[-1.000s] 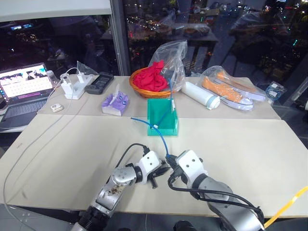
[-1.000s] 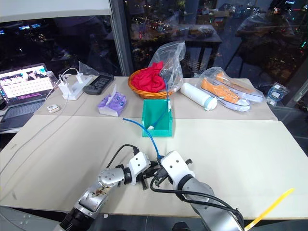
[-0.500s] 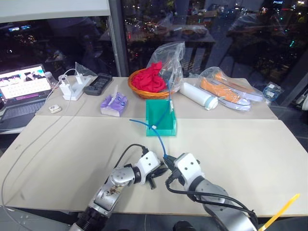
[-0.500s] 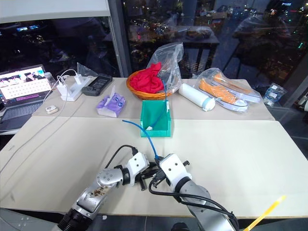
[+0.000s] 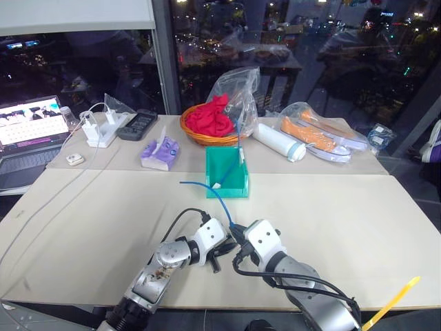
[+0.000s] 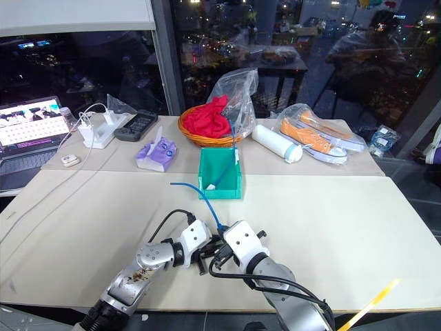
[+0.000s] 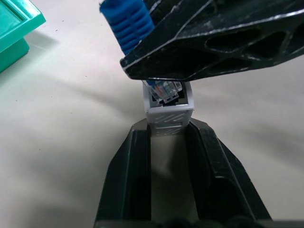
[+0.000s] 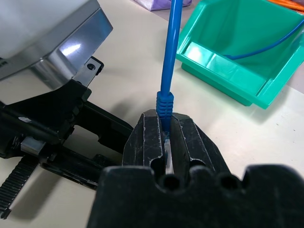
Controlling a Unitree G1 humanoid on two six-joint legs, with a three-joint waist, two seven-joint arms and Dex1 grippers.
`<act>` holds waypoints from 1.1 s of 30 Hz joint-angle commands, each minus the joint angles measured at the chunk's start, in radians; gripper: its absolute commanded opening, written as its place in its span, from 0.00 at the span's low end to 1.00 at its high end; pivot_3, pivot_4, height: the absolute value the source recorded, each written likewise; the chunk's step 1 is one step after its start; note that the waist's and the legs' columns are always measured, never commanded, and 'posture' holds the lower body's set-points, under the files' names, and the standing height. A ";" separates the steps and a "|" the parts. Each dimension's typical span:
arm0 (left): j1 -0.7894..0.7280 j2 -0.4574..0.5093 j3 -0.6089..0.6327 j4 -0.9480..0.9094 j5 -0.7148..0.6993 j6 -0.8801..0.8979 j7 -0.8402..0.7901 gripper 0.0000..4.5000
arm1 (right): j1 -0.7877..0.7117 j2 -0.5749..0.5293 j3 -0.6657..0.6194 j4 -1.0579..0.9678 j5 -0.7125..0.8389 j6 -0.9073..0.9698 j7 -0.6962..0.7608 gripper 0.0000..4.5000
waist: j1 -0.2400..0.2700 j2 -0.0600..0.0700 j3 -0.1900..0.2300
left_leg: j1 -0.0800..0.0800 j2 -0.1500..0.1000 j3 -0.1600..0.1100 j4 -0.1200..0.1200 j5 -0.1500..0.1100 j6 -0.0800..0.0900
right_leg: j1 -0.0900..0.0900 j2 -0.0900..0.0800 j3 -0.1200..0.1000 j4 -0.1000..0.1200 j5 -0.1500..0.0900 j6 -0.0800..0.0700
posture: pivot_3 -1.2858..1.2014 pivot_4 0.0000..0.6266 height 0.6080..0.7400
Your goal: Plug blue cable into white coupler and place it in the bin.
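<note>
1. Head views: I see both grippers meeting low over the near middle of the table (image 5: 358, 207). Left gripper (image 5: 222, 249) and right gripper (image 5: 238, 241) are almost touching, but contact detail is too small to read here.
2. Left wrist view fills that gap: left fingers (image 7: 135, 156) are narrow, clamped on the sides of the coupler (image 7: 168, 111), open socket facing up.
3. Same view: the clear plug (image 7: 164, 89) sits at the socket mouth, partly inside. I can't tell whether it's fully seated. Right gripper's black finger crosses just above it, with the ribbed blue boot (image 7: 127, 23) sticking out past it.
4. Right wrist view: right fingers (image 8: 151, 142) are pinched together on the plug end, boot just above the tips. Coupler itself isn't readable there.
5. Cable (image 5: 219, 198) runs from the right gripper up across the table, bends, and goes left in front of the bin. Its far end is free, outside the bin (image 5: 227, 189) to the left; the head view shows another cable in the bin, climbing towards the far wall.
6. Bin stands on the table well beyond the grippers, just in front of the basket (image 5: 207, 136) with red cloth (image 5: 210, 117).
</note>
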 commanded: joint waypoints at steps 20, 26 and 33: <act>0.037 0.028 0.003 -0.121 -0.024 0.038 -0.019 0.13 | 0.185 -0.077 0.030 0.388 -0.030 0.175 0.034 0.00 | -0.004 -0.003 -0.006 | 0.020 0.001 -0.001 -0.003 -0.014 -0.015 | 0.016 0.000 0.000 -0.001 -0.018 -0.002 | 0.52 0.24 0.86; 0.033 0.023 0.001 -0.116 -0.021 0.037 -0.011 0.13 | 0.171 -0.070 0.019 0.352 -0.028 0.166 0.034 0.00 | -0.004 -0.005 -0.005 | 0.030 0.001 -0.001 -0.004 -0.020 -0.020 | 0.019 0.000 0.000 -0.001 -0.025 -0.005 | 0.52 0.24 0.86; 0.039 0.002 0.057 -0.128 -0.057 0.037 0.020 0.13 | 0.191 -0.038 -0.107 0.037 0.027 0.232 0.013 0.00 | 0.008 0.001 0.000 | 0.025 0.001 -0.001 -0.004 -0.021 -0.023 | 0.016 0.000 0.000 -0.001 -0.026 -0.003 | 0.52 0.24 0.86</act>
